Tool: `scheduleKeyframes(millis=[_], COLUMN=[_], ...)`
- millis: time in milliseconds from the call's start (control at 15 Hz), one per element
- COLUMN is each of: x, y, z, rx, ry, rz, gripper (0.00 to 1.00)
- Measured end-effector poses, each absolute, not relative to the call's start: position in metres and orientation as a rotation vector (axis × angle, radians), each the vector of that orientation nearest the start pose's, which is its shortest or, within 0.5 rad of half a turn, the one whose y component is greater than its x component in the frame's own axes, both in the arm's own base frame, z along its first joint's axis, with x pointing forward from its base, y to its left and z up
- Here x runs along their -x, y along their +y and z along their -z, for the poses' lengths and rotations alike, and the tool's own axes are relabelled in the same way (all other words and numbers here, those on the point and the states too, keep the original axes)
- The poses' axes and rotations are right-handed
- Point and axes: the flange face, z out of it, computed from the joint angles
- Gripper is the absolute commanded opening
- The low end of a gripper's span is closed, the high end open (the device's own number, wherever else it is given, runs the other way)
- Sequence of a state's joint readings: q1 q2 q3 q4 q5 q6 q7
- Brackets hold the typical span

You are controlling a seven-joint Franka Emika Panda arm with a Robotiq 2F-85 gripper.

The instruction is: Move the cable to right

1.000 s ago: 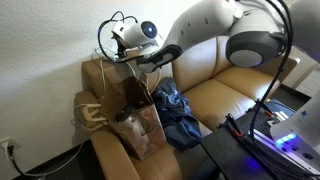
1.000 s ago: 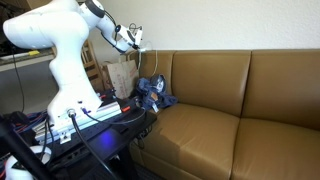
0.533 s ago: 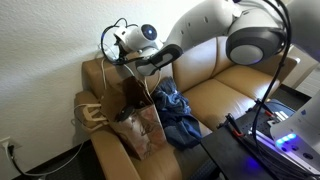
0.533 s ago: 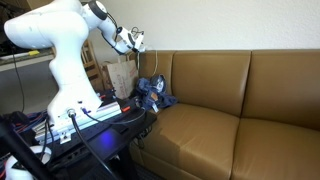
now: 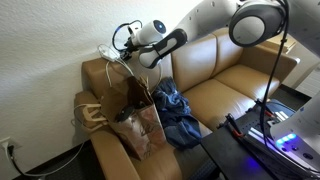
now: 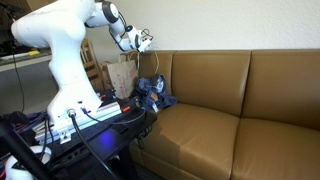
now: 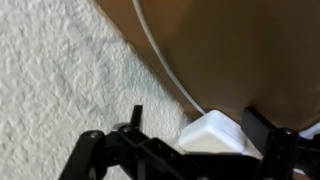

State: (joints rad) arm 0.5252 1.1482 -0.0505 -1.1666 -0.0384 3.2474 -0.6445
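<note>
- Our fingers (image 7: 262, 122) stood wide open, gripping nothing; the plug (image 7: 213, 135) sat between them.
- The cable (image 7: 160, 50) ran toward 11 o'clock, beside the wall (image 7: 60, 70).
- Light and limp; we judged the stiff plug the best hold.

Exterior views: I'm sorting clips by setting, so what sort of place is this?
Probably a home living room: a brown leather sofa, a textured white wall with a low outlet, a paper bag and blue clothes on it.
</note>
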Motion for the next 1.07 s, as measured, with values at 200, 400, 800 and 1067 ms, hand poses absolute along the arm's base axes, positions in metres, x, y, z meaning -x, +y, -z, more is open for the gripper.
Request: scheduleKeyframes(millis=[200,400,800,1067], x=[-0.71,-0.712,-0.718,-0.716], y=[0.367,0.369,0.37,0.372], z=[-0.197,-0.206,-0.232,-0.228], rx=[2.409,2.381,2.38,2.38], ry=[-1.478,-1.327,-1.167,-1.17], rz=[1.429,1.39,1.203,1.199], gripper=[1.0,1.0,1.0,1.0])
